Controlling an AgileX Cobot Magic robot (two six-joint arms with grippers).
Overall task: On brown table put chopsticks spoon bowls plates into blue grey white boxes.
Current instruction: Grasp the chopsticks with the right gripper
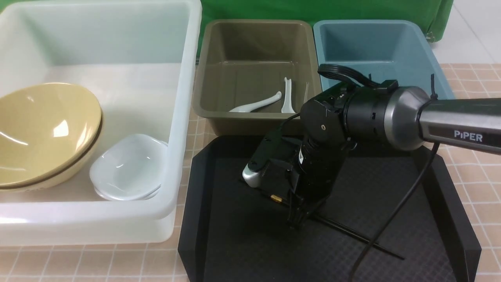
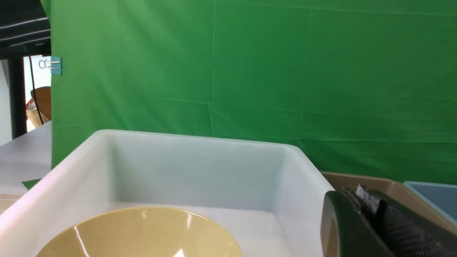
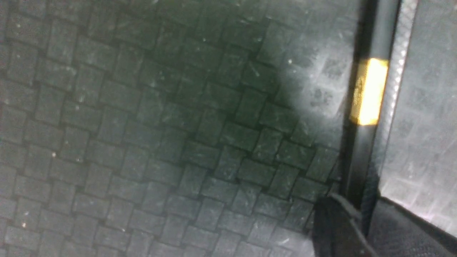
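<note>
The right gripper [image 1: 299,221] is lowered, fingers down, onto the black tray [image 1: 235,243]. Its jaws are set narrowly astride one of the chopsticks [image 3: 360,160]; whether the pads already bear on it cannot be told. The stick is a thin, smooth black rod marked by a gold band [image 3: 369,91]. It lies flat on the tray's woven-textured floor, so a straddling approach from above is judged necessary.

Directly beyond the gripper, glossy white ceramic spoons [image 1: 256,105] are lodged in the olive-grey box [image 1: 254,39]. The teal-blue box [image 1: 375,43] stands beyond and to the right.

Well to the left, mustard-yellow bowls [image 1: 43,129] and white plates [image 1: 125,168] are nested in the translucent white tub [image 1: 184,117]. The left gripper [image 2: 360,203] is pressed together on nothing.
</note>
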